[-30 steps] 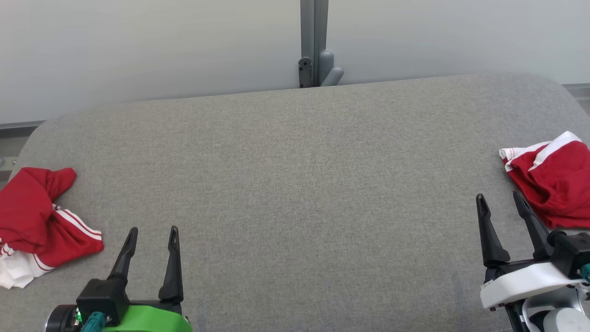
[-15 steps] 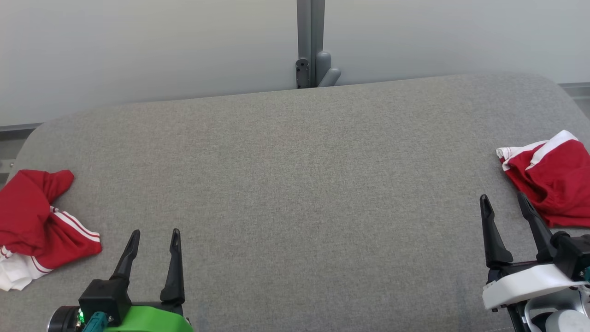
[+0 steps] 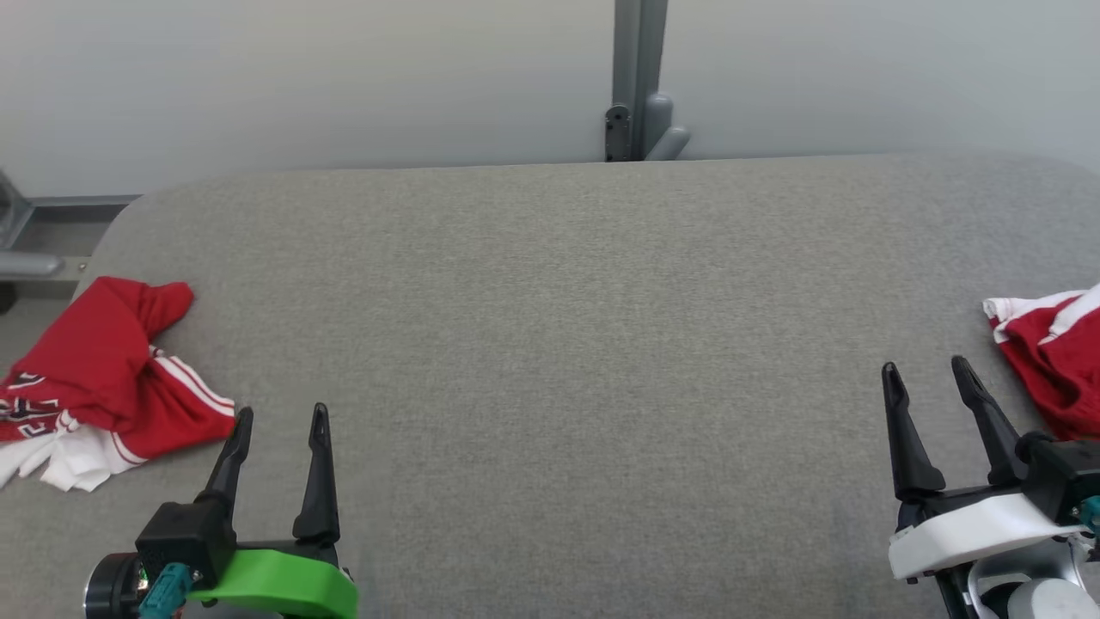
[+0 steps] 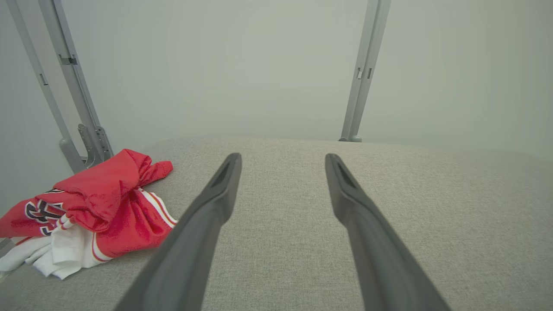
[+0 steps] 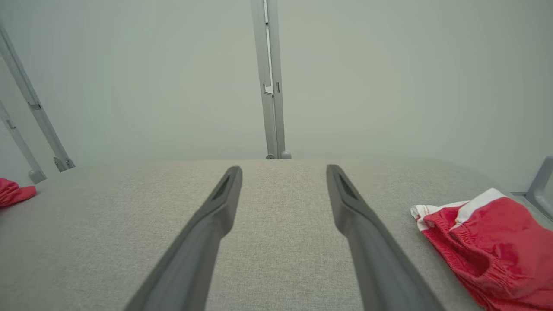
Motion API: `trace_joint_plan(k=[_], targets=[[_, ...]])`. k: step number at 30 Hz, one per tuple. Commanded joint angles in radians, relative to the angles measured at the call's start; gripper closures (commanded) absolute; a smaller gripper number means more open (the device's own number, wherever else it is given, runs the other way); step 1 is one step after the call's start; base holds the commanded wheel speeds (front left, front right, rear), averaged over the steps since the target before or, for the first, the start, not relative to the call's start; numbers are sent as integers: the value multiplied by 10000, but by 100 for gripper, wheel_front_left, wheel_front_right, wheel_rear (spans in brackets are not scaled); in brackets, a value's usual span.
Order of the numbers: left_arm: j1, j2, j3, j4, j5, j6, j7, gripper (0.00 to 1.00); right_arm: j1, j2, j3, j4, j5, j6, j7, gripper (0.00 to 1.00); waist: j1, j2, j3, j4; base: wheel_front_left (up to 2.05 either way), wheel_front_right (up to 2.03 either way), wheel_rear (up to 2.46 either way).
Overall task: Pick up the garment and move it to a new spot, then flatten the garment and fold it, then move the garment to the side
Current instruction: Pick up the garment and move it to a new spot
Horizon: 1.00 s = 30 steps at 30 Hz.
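Currently left end effector [image 3: 282, 411] and right end effector [image 3: 925, 366] gape wide, empty.

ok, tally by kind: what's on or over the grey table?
Red-and-white garments: 2 (left garment, right garment)
Grippers: 2 (left gripper, right gripper), both open
Total: 4
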Motion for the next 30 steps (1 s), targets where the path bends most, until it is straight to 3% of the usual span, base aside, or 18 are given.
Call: trace_joint_plan(k=[1,9,14,30], targets=[[-209,-2,54,33,-67,-8,-85,0,-99,18,106,-121,-18,-11,18,0,1,-1,54,798,0,0,0],[-308,116,229,34,-193,19,-225,0,-254,135,660,-256,83,-11,80,0,1,-1,39,2527,0,0,0],[-350,205,306,41,-319,-68,-291,0,-393,173,963,-255,76,-11,115,0,1,-1,50,3216,0,0,0],[-441,225,278,134,-416,12,-355,0,-532,96,1076,-118,127,-11,58,0,1,-1,156,3537,0,0,0]])
